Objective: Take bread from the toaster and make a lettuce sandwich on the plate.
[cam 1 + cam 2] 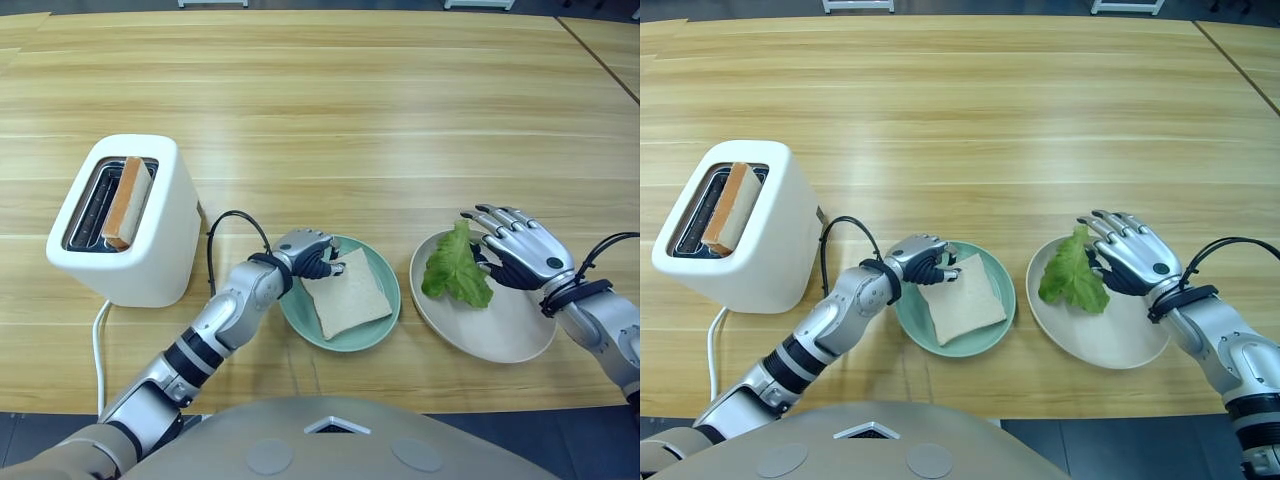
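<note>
Lettuce (457,268) lies on the beige plate (510,340), just right of the green plate (392,300), on the half of its dish that faces the green plate; its long axis runs far to near, the near end leaning slightly away from the green plate; it is one bright green leaf, ruffled and crumpled; the right hand (525,250) sits against the leaf's edge on the side away from the green plate, fingers spread and nearly straight above it, nothing pinched as far as I can judge; this hand is much the nearer, so the pick looks to be its job, and the carry would go sideways toward the green plate; on the green plate a bread slice (350,298) lies flat, pale and square; the left hand (305,252) is at the slice's far corner, fingers curled over it, seemingly not gripping; left of the green plate the toaster (150,250) holds a second slice (128,200) upright in its slot
</note>
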### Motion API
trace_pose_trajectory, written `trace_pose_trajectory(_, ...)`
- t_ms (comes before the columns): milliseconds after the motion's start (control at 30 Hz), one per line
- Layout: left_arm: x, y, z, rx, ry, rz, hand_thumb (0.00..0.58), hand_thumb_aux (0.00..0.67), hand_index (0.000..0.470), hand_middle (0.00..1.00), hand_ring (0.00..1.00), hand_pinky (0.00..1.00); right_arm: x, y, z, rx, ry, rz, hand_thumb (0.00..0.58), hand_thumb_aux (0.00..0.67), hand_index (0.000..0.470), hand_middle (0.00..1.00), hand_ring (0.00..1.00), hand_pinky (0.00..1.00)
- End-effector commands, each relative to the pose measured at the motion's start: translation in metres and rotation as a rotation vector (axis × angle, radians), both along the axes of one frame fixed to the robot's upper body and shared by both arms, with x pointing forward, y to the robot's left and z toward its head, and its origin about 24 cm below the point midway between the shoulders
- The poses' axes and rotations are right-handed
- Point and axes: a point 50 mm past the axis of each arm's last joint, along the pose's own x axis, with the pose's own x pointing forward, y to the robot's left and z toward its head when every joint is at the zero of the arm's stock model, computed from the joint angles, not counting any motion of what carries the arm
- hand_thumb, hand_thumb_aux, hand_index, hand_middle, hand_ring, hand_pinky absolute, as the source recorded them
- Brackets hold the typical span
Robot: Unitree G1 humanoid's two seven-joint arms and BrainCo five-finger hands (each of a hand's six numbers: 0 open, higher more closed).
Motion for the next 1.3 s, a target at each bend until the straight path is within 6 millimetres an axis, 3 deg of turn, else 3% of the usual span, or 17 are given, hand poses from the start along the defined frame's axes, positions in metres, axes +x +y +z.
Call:
trace_pose_trajectory(33,-0.009,-0.005,0.014,0.076,-0.091,-0.098,0.567,0.57,0.4,0.11,0.11,0.11,-0.001,-0.003,0.0,-0.028,0.036,-0.001,0.58,0.67,0.47,0.0,0.0,0.0)
trace_pose_trajectory(67,-0.011,-0.007,0.018,0.092,-0.119,-0.116,0.485,0.399,0.28,0.0,0.0,0.0,-0.002,-0.003,-0.002,-0.038,0.048,-0.002,0.58,0.67,0.47,0.0,0.0,0.0)
trace_pose_trajectory(100,-0.013,-0.009,0.024,0.107,-0.159,-0.14,0.223,0.145,0.101,0.0,0.0,0.0,-0.003,-0.005,-0.005,-0.051,0.061,-0.004,0.575,0.61,0.428,0.0,0.0,0.0)
trace_pose_trajectory(133,-0.014,-0.01,0.03,0.111,-0.187,-0.149,0.0,0.0,0.0,0.0,0.0,0.0,-0.004,-0.006,-0.008,-0.058,0.072,-0.005,0.57,0.583,0.409,0.0,0.0,0.0)
trace_pose_trajectory(200,-0.016,-0.013,0.042,0.111,-0.259,-0.16,0.0,0.0,0.0,0.0,0.0,0.0,-0.005,-0.008,-0.01,-0.064,0.084,-0.009,0.556,0.533,0.374,0.0,0.0,0.0)
trace_pose_trajectory(267,-0.018,-0.016,0.057,0.094,-0.344,-0.158,0.0,0.0,0.0,0.0,0.0,0.0,-0.005,-0.01,-0.011,-0.077,0.09,-0.008,0.508,0.434,0.304,0.0,0.0,0.0)
trace_pose_trajectory(333,-0.021,-0.018,0.072,0.072,-0.413,-0.156,0.0,0.0,0.0,0.0,0.0,0.0,-0.005,-0.012,-0.014,-0.092,0.094,-0.008,0.5,0.42,0.295,0.0,0.0,0.0)
trace_pose_trajectory(400,-0.022,-0.018,0.082,0.055,-0.463,-0.151,0.0,0.0,0.0,0.0,0.0,0.0,-0.004,-0.013,-0.018,-0.1,0.095,-0.01,0.449,0.352,0.247,0.0,0.0,0.0)
trace_pose_trajectory(467,-0.024,-0.017,0.089,0.049,-0.492,-0.147,0.0,0.0,0.0,0.0,0.0,0.0,-0.004,-0.015,-0.022,-0.111,0.096,-0.016,0.449,0.352,0.247,0.0,0.0,0.0)
trace_pose_trajectory(667,-0.031,-0.006,0.11,0.022,-0.558,-0.13,0.0,0.0,0.0,0.0,0.0,0.0,-0.004,-0.019,-0.037,-0.164,0.119,-0.011,0.48,0.391,0.275,0.0,0.0,0.0)
trace_pose_trajectory(733,-0.033,0.003,0.119,0.015,-0.584,-0.102,0.0,0.0,0.0,0.0,0.0,0.0,-0.004,-0.017,-0.04,-0.17,0.125,-0.002,0.547,0.51,0.358,0.0,0.0,0.0)
trace_pose_trajectory(767,-0.033,0.009,0.124,0.013,-0.601,-0.083,0.0,0.0,0.0,0.0,0.0,0.0,-0.005,-0.016,-0.04,-0.17,0.124,0.002,0.58,0.67,0.47,0.0,0.0,0.0)
trace_pose_trajectory(1000,-0.031,0.085,0.165,0.068,-0.721,0.213,0.0,0.0,0.0,0.0,0.0,0.0,-0.004,-0.003,-0.032,-0.106,0.078,0.034,0.58,0.67,0.47,0.0,0.0,0.0)
trace_pose_trajectory(1167,-0.037,0.157,0.183,0.166,-0.754,0.532,0.0,0.0,0.0,0.0,0.0,0.0,0.002,0.019,0.005,0.023,-0.102,0.094,0.58,0.67,0.47,0.0,0.0,0.0)
trace_pose_trajectory(1300,-0.043,0.208,0.179,0.282,-0.673,0.747,0.0,0.0,0.0,0.0,0.0,0.0,0.003,0.046,0.029,0.121,-0.186,0.161,0.58,0.67,0.47,0.0,0.0,0.0)
